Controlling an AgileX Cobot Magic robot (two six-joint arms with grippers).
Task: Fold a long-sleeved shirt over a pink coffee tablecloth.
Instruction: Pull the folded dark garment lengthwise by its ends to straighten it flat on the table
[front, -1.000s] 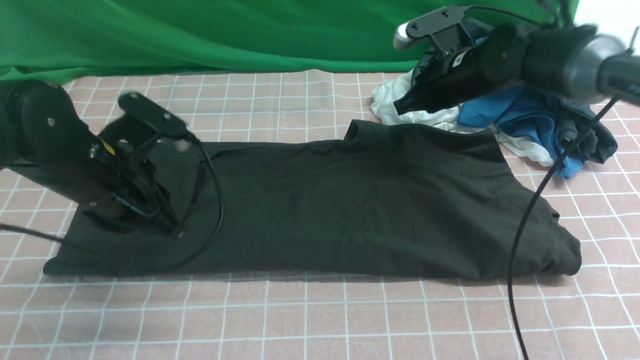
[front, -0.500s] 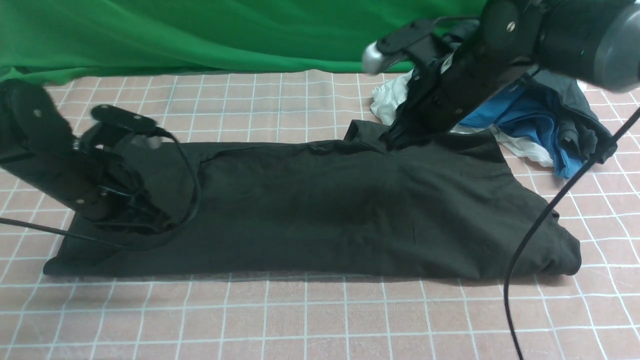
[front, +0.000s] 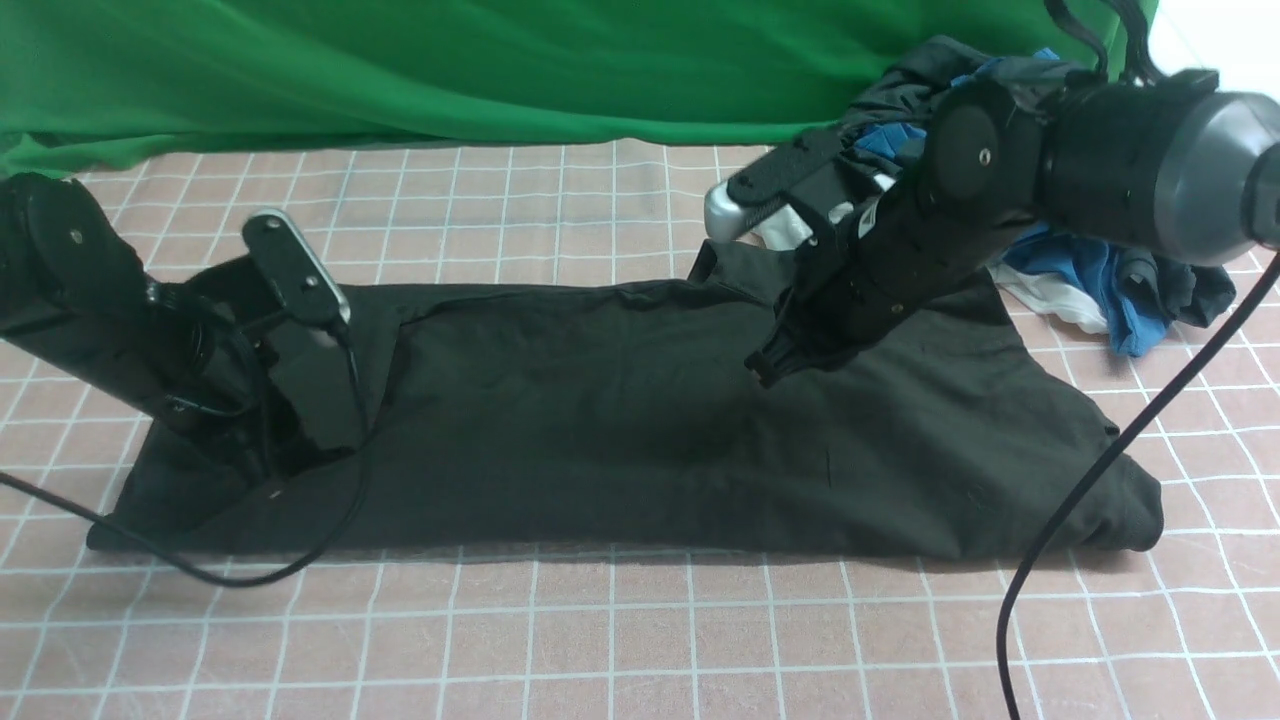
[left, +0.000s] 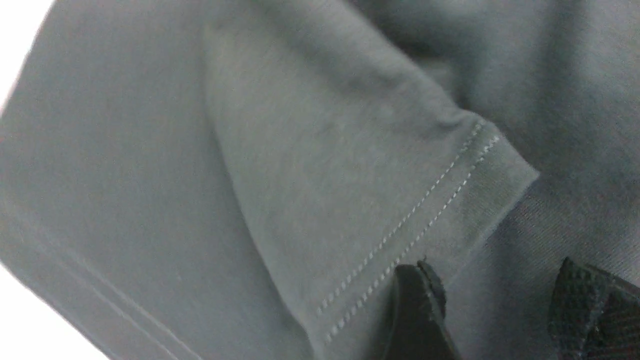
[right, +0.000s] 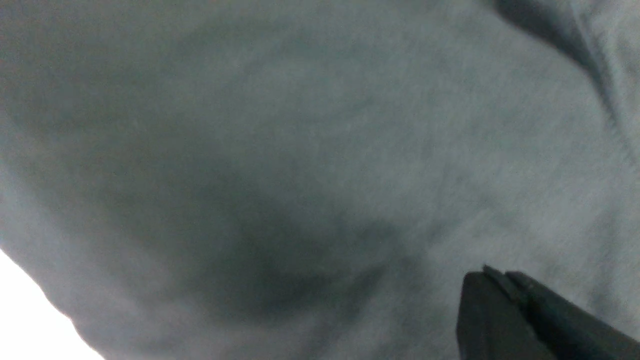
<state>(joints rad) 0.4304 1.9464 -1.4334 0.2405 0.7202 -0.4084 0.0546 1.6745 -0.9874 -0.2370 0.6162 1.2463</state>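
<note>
Long-sleeved shirt (front: 640, 420) is lying flat on the pink coffee tablecloth (front: 640, 640), folded into a long black band that runs across the cloth, with the bulkier rounded end off to the robot's right of the shirt's middle. Left gripper (front: 300, 440) is down at the shirt's left end, right over the fabric; in the left wrist view its two fingers (left: 417, 305) stand apart with a clear gap between them, and a hemmed edge (left: 440, 195) with double white stitching lies just beside one finger, so it's open and not clamping anything that I can see. Right gripper (front: 765, 368) hangs over the shirt's far edge, a bit right of the shirt's middle, pointing down at the cloth; in the right wrist view its jaws look pressed together over plain black fabric with nothing between them, so shut and empty. Can't tell whether its tip actually touches the shirt. Behind the shirt's right end there's a heap of other clothes (front: 1100, 270), blue, white and dark grey all bunched up, and a green cloth (front: 400, 70) hangs along the back beyond the shirt. Black cables (front: 1090, 480) trail across the shirt from both arms.
</note>
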